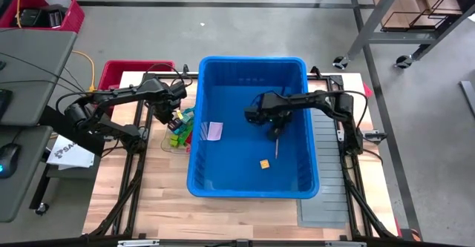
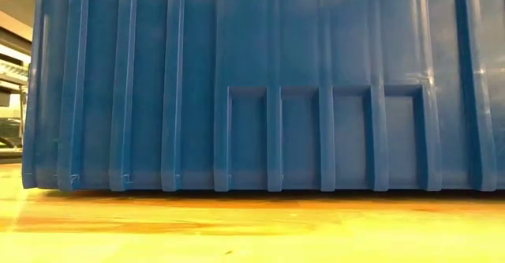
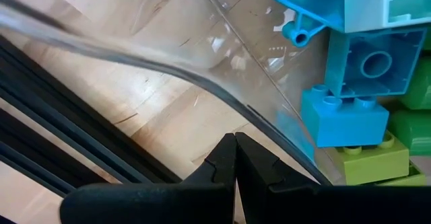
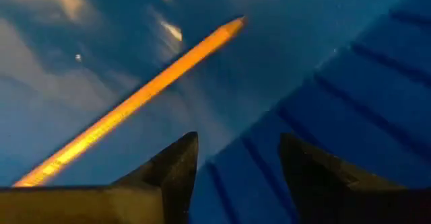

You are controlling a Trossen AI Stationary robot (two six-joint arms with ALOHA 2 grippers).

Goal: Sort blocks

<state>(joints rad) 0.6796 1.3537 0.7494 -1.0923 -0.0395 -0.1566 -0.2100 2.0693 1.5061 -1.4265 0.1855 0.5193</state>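
At the far left of the high view a white sheet (image 1: 65,152) lies by the worktop (image 1: 159,195) edge; it carries large dark letters beginning "SA", the rest cut off by the arm and not readable. No other writing can be made out.

Just right of that, the left end effector (image 1: 172,118) sits at centre left, over a clear container (image 1: 175,145) that stands on the wood touching the outer left wall of the blue bin (image 1: 199,113). Its two fingers are pressed together with nothing between them, which the left wrist view shows plainly: the dark fingertips (image 3: 225,158) meet in a single seam above the container's curved transparent rim (image 3: 161,66). The blocks (image 1: 180,130), a cluster of green, teal and blue studded pieces, are piled in that container directly below and slightly right of the end effector; in the wrist view they fill the right side of the frame, beyond the clear wall and apart from the fingers.

Inside the bin, near its left wall, lies a pale lilac card (image 1: 214,130). Further right, the right end effector (image 1: 272,132) hangs over the bin's centre with its fingers parted and empty. Just beneath it lies a thin orange stick (image 1: 277,146), seen in the right wrist view as a long diagonal shape beyond the spread fingers. A single small yellow block (image 1: 264,163) rests on the bin floor, lower centre, near the end effector but clear of it.

The low view shows only the bin's ribbed outer wall standing on the wood.
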